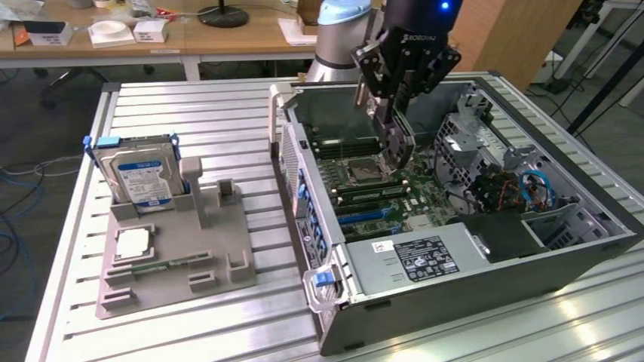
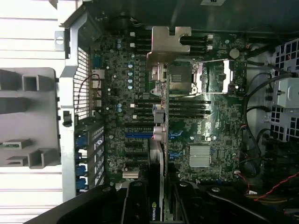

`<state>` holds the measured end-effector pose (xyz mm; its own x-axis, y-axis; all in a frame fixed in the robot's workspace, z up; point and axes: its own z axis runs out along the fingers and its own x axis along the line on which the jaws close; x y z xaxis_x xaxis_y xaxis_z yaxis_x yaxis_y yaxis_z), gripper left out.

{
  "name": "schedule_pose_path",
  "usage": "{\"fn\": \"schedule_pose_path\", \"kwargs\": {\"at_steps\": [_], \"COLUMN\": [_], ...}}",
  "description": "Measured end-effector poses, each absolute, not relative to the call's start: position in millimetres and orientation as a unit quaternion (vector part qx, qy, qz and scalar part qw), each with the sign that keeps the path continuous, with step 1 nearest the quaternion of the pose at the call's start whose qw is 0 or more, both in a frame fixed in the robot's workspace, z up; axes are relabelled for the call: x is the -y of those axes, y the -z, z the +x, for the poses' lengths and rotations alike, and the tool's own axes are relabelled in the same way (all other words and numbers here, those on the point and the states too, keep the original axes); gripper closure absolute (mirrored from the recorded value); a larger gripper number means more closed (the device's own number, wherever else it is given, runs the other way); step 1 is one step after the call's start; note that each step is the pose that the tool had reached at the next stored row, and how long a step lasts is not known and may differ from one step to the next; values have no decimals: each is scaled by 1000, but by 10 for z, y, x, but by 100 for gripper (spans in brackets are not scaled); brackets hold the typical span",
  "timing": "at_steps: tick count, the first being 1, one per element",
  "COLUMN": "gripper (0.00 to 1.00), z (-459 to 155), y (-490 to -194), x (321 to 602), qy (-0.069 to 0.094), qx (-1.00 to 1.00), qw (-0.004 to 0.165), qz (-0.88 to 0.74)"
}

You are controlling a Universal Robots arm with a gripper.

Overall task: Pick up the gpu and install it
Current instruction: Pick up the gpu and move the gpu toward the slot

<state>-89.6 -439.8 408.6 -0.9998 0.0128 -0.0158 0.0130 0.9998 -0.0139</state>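
The black two-fingered pincer point(image 1: 391, 102) of the arm hangs over the open dark grey computer case point(image 1: 483, 302) and is closed narrowly on the gpu point(image 1: 400, 139), a thin, flat black card with a silver metal bracket point(image 2: 167, 44) at one end. The card is held on its edge, with the flat faces between the fingers. I think this is so that its long connector edge looks down at the green motherboard point(image 1: 372, 192). In the wrist view the gpu point(image 2: 159, 140) is a narrow line that crosses the board, with the bracket at the far end and the blue expansion slot point(image 2: 138, 135) just beside it. I cannot tell if the lower edge already touches the board, so the card seems carried but not yet seated. The case lies on its side without the cover, probably so that the board faces up and the arm can reach it from above. Well apart from it, at the exterior view's left, a grey plastic holder point(image 1: 171, 283) keeps other parts in their own places: a silver hard drive with a blue and white label point(image 1: 144, 177) stands upright in a slot, and a square processor chip point(image 1: 134, 243) lies flat and a narrow green memory stick point(image 1: 166, 265) stands on its long edge near it. All of this stands on a ribbed, pale aluminium tabletop point(image 1: 191, 113). Behind it are wooden desks point(image 1: 231, 38) with small white boxes, and a blue cable point(image 1: 20, 204) lies on the floor.
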Motion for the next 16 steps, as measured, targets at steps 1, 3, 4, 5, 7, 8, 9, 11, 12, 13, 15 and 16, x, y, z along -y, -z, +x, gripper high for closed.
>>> {"fn": "schedule_pose_path", "kwargs": {"at_steps": [1,3,4,5,7,8,9,11,12,13,15,16], "gripper": [74,74,74,74,74,74,74,74,74,74,74,74], "z": [-871,-818,-790,-764,-713,-689,-664,-618,-597,-575,-532,-511], "y": [-4086,-4086,-4086,-4086,-4086,-4086,-4086,-4086,-4086,-4086,-4086,-4086], "x": [4398,4398,4398,4398,4398,4398,4398,4398,4398,4398,4398,4398], "qy": [7,7,7,7,7,7,7,7,7,7,7,7], "qx": [-1000,-1000,-1000,-1000,-1000,-1000,-1000,-1000,-1000,-1000,-1000,-1000], "qw": [8,8,8,8,8,8,8,8,8,8,8,8], "qz": [6,6,6,6,6,6,6,6,6,6,6,6]}}
